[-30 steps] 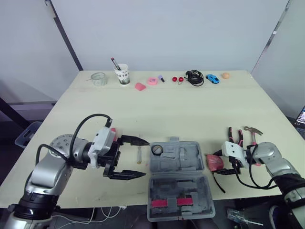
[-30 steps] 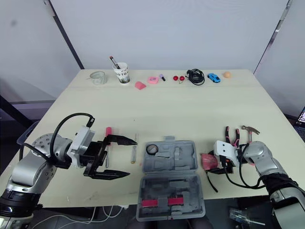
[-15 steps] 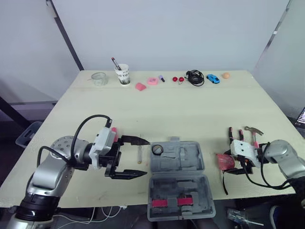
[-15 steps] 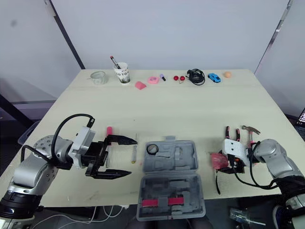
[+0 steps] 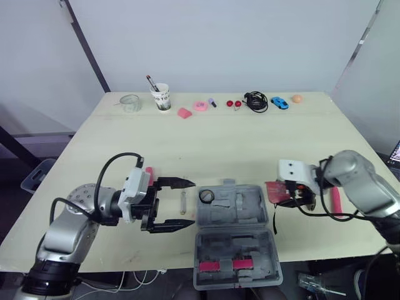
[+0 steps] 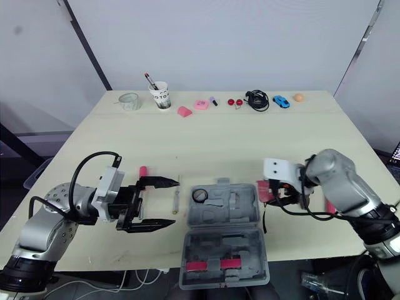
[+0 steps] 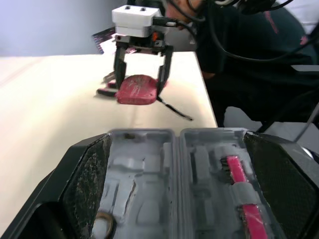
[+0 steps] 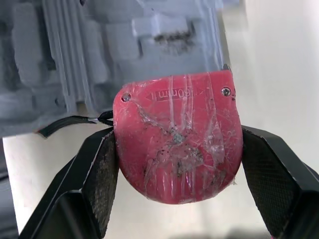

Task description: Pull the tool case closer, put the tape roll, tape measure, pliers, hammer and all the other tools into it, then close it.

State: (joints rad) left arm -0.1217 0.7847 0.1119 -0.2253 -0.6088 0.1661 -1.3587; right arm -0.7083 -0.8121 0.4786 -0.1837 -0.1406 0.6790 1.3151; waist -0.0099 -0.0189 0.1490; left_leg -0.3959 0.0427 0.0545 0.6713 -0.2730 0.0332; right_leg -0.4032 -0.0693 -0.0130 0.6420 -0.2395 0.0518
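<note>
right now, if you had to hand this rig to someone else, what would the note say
Left end effector: open, empty, left of the tool case.
Right end effector: shut on the red tape measure at the case's right edge.
Done: case open at the near edge of the table; a dark ring, likely the tape roll, in its far half.
Left: seat the tape measure, add the small tool left of the case and the pink-handled tool right of it, close the case.
</note>
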